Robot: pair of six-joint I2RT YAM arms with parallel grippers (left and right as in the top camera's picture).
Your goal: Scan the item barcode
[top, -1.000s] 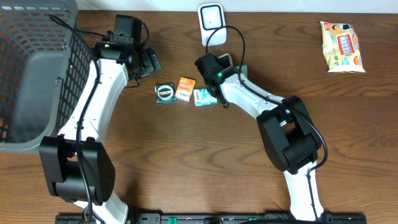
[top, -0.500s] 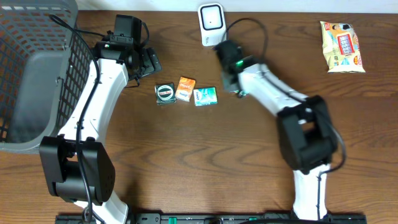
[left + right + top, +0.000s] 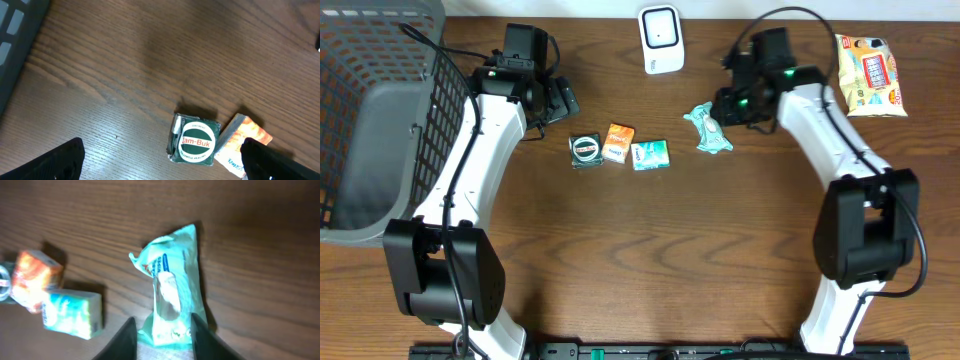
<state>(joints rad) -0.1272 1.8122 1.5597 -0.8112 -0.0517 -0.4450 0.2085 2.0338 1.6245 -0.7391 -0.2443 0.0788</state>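
The packet [image 3: 708, 131] lies on the table [image 3: 620, 260], right of the scanner [image 3: 660, 38] and apart from it, with the right claw [image 3: 730, 104] raised near its far end. That claw's fingers [image 3: 127, 337] stand apart in the air, well above the packet's near end, and there is a gap below them, so it looks unheld. The main risk I see is a pinch on that thin, soft end: the wrapper could crumple or slide out on the way to the scanner. The barcode could also end up facing away from the window, since no view shows which face carries it. The right wrist view shows the raised fingers and the packet's print, blurred, but not the scanner. Only the overhead gives the run to the scanner, and also the snack bag [image 3: 870, 75] close behind the arm, which a wide swing might brush. The left claw [image 3: 558, 100] is spread wide and empty near the basket [image 3: 360, 60]. Its wrist view shows a tin [image 3: 195, 145] touching an orange box [image 3: 245, 145], and not the packet.
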